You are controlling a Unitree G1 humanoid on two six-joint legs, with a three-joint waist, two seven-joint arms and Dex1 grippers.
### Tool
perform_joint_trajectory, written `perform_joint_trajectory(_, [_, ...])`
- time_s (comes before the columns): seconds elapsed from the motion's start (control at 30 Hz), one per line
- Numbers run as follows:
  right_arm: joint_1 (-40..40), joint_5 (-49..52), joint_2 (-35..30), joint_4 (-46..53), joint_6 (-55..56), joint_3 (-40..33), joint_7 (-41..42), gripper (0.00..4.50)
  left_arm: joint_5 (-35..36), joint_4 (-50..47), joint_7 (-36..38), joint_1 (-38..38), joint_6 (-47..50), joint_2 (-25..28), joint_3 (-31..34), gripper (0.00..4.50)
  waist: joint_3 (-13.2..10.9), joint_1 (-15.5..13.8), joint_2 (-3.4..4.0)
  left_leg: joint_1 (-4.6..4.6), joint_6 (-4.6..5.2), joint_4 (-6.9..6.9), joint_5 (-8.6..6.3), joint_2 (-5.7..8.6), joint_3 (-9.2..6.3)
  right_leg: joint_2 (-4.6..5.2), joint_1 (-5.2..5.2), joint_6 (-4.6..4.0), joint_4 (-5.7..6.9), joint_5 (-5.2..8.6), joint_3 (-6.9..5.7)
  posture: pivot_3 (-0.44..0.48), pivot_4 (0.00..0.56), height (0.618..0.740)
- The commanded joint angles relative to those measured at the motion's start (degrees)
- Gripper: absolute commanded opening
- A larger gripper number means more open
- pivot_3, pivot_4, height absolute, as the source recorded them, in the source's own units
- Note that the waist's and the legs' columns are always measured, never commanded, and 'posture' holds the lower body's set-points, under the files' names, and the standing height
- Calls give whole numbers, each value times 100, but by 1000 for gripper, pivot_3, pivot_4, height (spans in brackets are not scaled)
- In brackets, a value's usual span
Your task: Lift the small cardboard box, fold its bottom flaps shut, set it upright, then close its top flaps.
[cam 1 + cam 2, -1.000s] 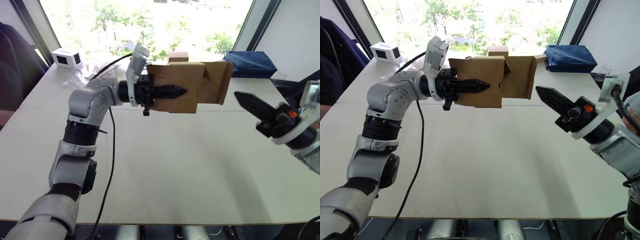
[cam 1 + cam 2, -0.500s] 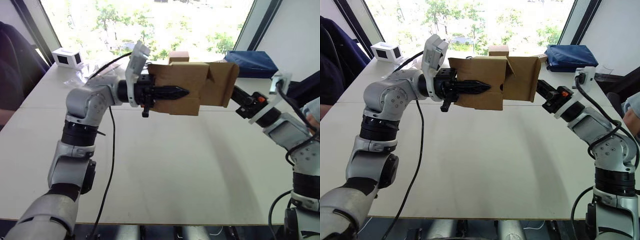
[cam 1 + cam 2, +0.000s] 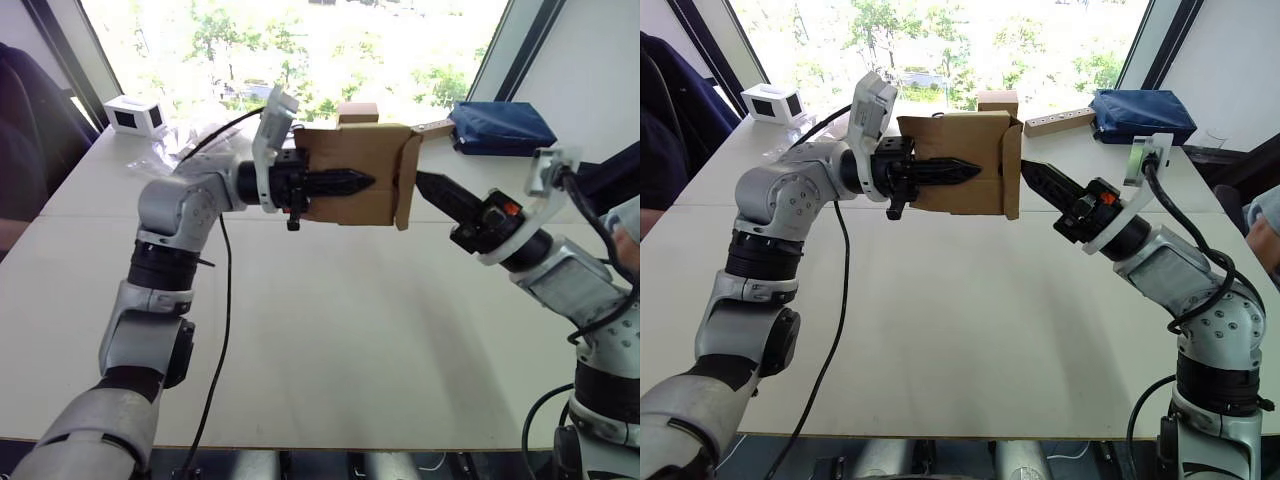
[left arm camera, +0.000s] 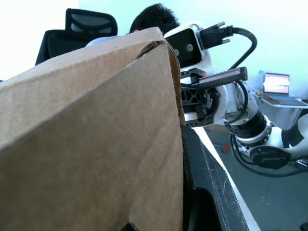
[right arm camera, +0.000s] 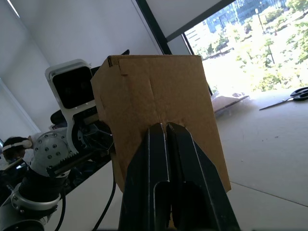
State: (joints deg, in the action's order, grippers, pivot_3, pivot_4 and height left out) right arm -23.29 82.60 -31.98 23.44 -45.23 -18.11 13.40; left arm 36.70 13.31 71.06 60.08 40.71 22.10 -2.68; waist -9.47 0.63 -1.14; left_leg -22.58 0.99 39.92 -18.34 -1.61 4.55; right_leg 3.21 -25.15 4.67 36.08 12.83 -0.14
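I've got the small cardboard box point(image 3: 355, 187) in the air above the table point(image 3: 330, 330), upper centre of the head view, my left claw point(image 3: 345, 183) clamped on its side wall. My right claw point(image 3: 1032, 172), fingers pressed together, has its tips against a bottom flap point(image 5: 159, 96) folded across the box end.

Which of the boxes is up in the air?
The big brown cardboard box. The left gripper holds it above the table, while the small brown block and the white box sit on the table by the window.
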Motion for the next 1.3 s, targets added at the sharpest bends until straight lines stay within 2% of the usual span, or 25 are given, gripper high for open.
perform_joint_trajectory(0.03, [-68, 37, 203, 237, 179, 99, -100, 71, 31, -34, 68, 214, -117, -48, 81, 0, 0, 1, 0, 0, 0, 0, 0, 0, 0, -1, 0, 0, 0, 0, 0, 0, 150, 740])
perform_joint_trajectory(0.27, [101, -129, 562, 146, 460, 91, 35, 71, 202, -64, 148, 287, 74, -36, 167, 0, 0, -4, 0, -1, 0, 0, 0, 0, 0, -1, 0, 0, 0, 0, 0, 0, 150, 740])
perform_joint_trajectory(0.37, [156, -71, 575, 61, 514, 9, 121, 869, 176, -71, 172, 266, 86, -40, 140, 0, 0, -2, 0, -1, 0, 0, 0, 1, 0, 0, 0, 0, 0, 0, 0, 0, 150, 740])
perform_joint_trajectory(0.43, [189, 91, 597, -8, 547, -87, 117, 1624, 192, -79, 175, 271, 111, -39, 157, 0, 0, 3, 0, -1, 0, 0, 0, 2, 0, 0, 0, 0, 0, 0, 0, 0, 150, 740])
perform_joint_trajectory(0.47, [207, 173, 608, -43, 563, -139, 108, 2240, 209, -80, 170, 281, 128, -38, 175, 0, 0, 3, 0, -1, 0, 0, 0, 1, 0, 0, 0, 0, 0, 0, 0, 0, 150, 740])
perform_joint_trajectory(0.5, [225, 223, 614, -54, 575, -175, 106, 2446, 223, -76, 157, 293, 138, -40, 193, 0, 0, 3, 0, -1, 0, 0, 0, 1, -1, 0, 0, 0, 0, 0, 0, 0, 150, 740])
perform_joint_trajectory(0.93, [430, 721, 764, 147, 780, -259, -97, 2446, 263, -47, 109, 328, 190, -59, 263, 0, 0, 1, 0, -1, 0, 0, 0, 0, -1, 0, 0, 0, 0, 0, 0, 0, 150, 740])
perform_joint_trajectory(1.3, [528, 782, 607, 467, 674, -94, -94, 2446, 195, 100, 110, 391, 160, -18, 251, 0, 0, 3, 0, -1, 0, 0, 0, 1, -1, 0, 0, 0, 0, 0, 0, 0, 150, 740])
